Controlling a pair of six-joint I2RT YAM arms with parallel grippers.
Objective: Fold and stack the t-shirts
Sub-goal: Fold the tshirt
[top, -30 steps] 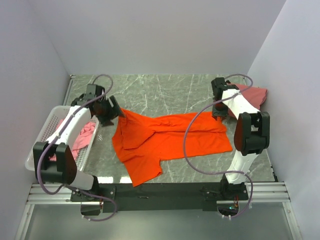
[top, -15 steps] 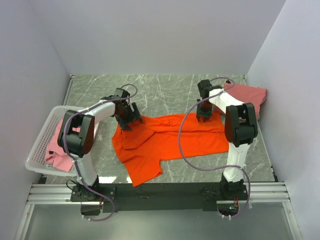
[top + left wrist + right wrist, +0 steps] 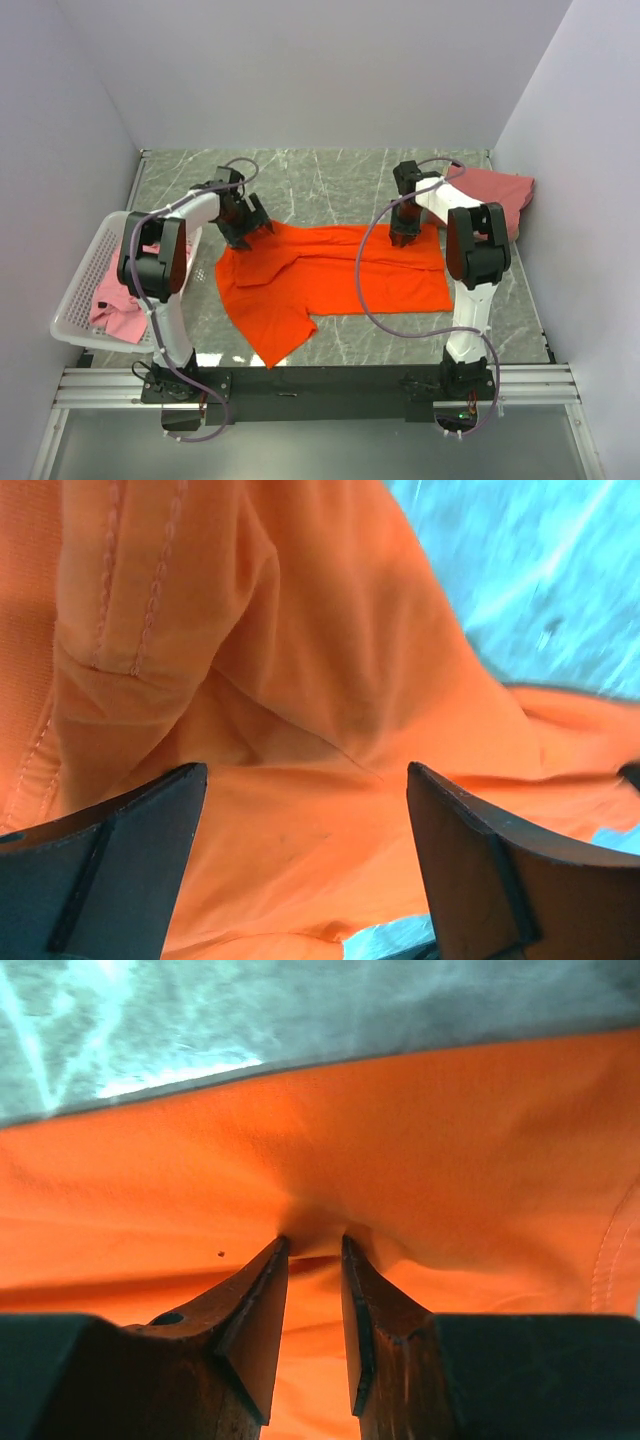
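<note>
orange t-shirt [image 3: 335, 275] pulled flatter, left claw [image 3: 302, 785] open

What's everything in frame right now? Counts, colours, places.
orange t-shirt: 1, bright orange, spread mid-table
salmon-pink t-shirt: 1, dusty salmon-pink, far right corner of the table
lighter pink t-shirt: 1, light pink, inside the basket
basket: 1, white perforated, left edge of the table
table: 1, grey marbled
left end effector: 1, dark, open over the orange shirt's far left edge
right end effector: 1, dark, part open, resting on the orange shirt near its far edge
</note>
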